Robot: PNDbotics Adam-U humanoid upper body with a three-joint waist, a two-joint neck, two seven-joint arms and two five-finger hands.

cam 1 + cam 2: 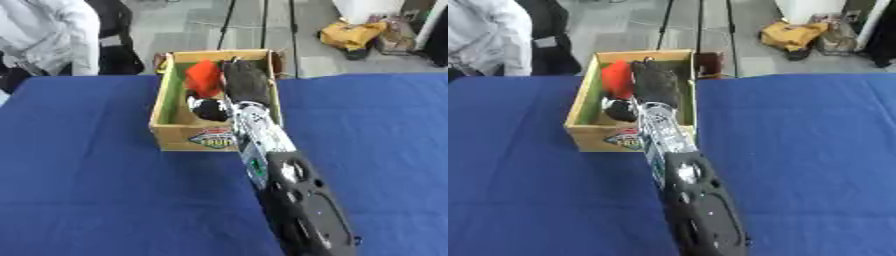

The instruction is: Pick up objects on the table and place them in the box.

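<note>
Over the blue table [87, 190], one black-and-silver arm [262, 145] runs from the lower edge up to the wooden box [164, 102]; both views show nearly the same, though the left eye view bares more of the box's near label [627, 139]. The right hand [245, 80] hangs over the box, back upward, holding a red object [203, 77]. Its fingers are hidden beneath, so I cannot tell how far open they are.

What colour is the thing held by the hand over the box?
Red-orange, held by the right hand over the wooden box; clearest in the left eye view.
</note>
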